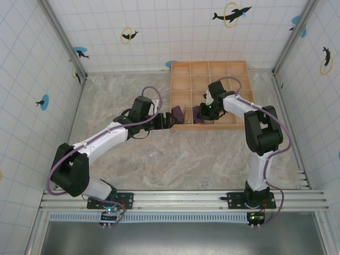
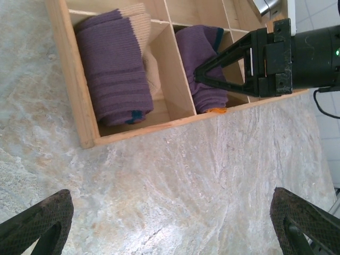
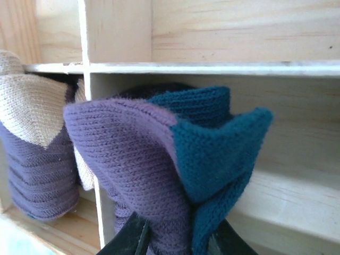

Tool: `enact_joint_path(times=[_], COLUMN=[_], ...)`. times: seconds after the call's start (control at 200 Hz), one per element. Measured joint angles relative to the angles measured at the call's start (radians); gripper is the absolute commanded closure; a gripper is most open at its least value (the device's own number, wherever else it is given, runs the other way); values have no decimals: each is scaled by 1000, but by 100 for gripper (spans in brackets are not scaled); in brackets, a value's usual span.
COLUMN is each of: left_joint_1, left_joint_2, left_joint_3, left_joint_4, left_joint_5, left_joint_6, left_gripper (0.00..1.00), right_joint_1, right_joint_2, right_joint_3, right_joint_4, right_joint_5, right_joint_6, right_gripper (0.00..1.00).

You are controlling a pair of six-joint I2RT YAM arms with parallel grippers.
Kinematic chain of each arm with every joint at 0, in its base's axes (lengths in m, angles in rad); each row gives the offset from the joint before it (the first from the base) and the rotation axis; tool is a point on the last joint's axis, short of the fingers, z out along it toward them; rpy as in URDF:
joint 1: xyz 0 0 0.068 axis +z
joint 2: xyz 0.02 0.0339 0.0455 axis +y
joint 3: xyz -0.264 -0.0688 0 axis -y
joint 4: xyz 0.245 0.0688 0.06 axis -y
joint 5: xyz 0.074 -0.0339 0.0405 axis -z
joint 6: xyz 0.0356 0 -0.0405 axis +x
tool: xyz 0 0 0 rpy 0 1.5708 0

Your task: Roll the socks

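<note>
Marble table (image 2: 212,175): left fingers (image 2: 40,220) splayed empty; closeup shows right fingers (image 3: 130,241) pinching sock (image 3: 159,159).

Wooden compartment tray (image 1: 210,62) on marbled tabletop (image 1: 186,154); tiled walls (image 1: 175,26) around.

My left fingers (image 2: 40,223) are cut off at the bottom corners of my left wrist view, and the tray (image 2: 71,79) runs off its top. At my right wrist the sock (image 3: 133,154) hides most of my right fingers (image 3: 130,239), and its lower end drops past the edge.
</note>
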Motion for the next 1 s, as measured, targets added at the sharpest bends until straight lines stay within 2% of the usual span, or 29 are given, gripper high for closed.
enact_joint_path(times=[0.145,0.28,0.43,0.576,0.811,0.996], left_joint_1=[0,0,0,0,0,0], left_joint_2=[-2,-2,-2,-2,-8,-12], left_joint_3=[0,0,0,0,-7,-11], left_joint_4=[0,2,3,4,3,4], left_joint_5=[0,0,5,12,11,11], left_joint_6=[0,0,0,0,0,0], left_gripper=[3,3,3,4,4,4], right_joint_1=[-26,-32,-16,14,35,34], right_joint_2=[-34,-35,-37,-6,4,1], right_joint_3=[-122,-141,-132,-37,-10,-10], right_joint_4=[174,213,195,77,27,16], right_joint_5=[-99,-124,-84,-11,50,65], right_joint_6=[73,102,87,46,18,0], right_gripper=[96,87,77,73,50,43])
